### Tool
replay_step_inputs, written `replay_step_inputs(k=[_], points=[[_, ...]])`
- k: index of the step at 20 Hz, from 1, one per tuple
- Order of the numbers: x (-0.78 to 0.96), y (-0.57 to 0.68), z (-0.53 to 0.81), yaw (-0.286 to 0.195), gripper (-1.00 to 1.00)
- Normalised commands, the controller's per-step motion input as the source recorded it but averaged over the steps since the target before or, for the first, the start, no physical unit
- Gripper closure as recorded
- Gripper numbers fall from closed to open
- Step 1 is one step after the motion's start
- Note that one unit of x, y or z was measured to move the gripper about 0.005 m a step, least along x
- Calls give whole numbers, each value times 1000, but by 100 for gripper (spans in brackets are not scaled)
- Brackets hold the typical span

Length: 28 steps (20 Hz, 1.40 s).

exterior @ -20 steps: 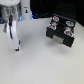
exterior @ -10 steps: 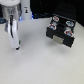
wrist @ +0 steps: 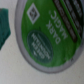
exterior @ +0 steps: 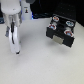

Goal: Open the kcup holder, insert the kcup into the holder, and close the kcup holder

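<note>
In the wrist view the kcup (wrist: 49, 35) fills most of the frame, its green foil top facing the camera at very close range, with blurred white lettering and a darker green oval on it. A dark green shape (wrist: 4, 31) shows at the picture's edge; I cannot tell what it is.

In the exterior view the white arm (exterior: 12, 20) stands at the upper left of the frame, reaching down so that the hand (exterior: 15, 49) hangs low over the pale desk (exterior: 45, 67) at the left middle. The kcup itself is too small to make out there, and whether the hand is clenched, released or grasping anything cannot be told.

The holder (exterior: 61, 31) sits in the upper right of the frame, well apart from the hand. It is a black box with round pods on top and light marks on its front.
</note>
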Motion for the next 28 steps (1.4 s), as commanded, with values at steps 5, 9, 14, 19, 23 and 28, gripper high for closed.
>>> replay_step_inputs(k=[5,9,14,19,23,28], points=[[-19,-7,-1,-63,100],[15,0,64,-50,100],[11,8,88,-43,100],[17,9,100,-41,100],[31,120,333,-14,100],[83,287,701,-5,100]])
